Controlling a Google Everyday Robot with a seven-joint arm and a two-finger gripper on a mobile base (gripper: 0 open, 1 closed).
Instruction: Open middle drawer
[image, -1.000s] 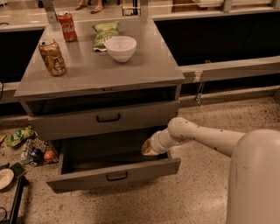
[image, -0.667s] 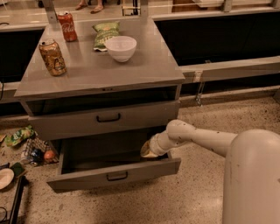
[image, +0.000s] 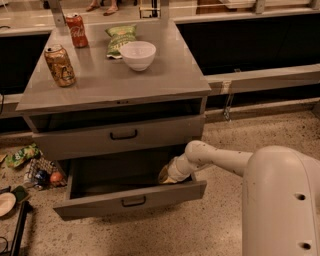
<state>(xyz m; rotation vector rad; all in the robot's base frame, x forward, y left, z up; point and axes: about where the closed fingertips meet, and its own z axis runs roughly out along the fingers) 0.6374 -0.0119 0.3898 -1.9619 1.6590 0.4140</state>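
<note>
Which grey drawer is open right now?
The lower grey drawer with a black bar handle, pulled out, the tool reaching inside; the grey drawer above is pushed in.

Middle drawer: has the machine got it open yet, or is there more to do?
More to do: the wide grey middle drawer with the small black bar handle stands pulled partly out, its dark inside showing. In hand: the gripper sits inside it, at the right end just behind the front panel. Left: probably pulling the drawer further out with the gripper behind the front panel.
</note>
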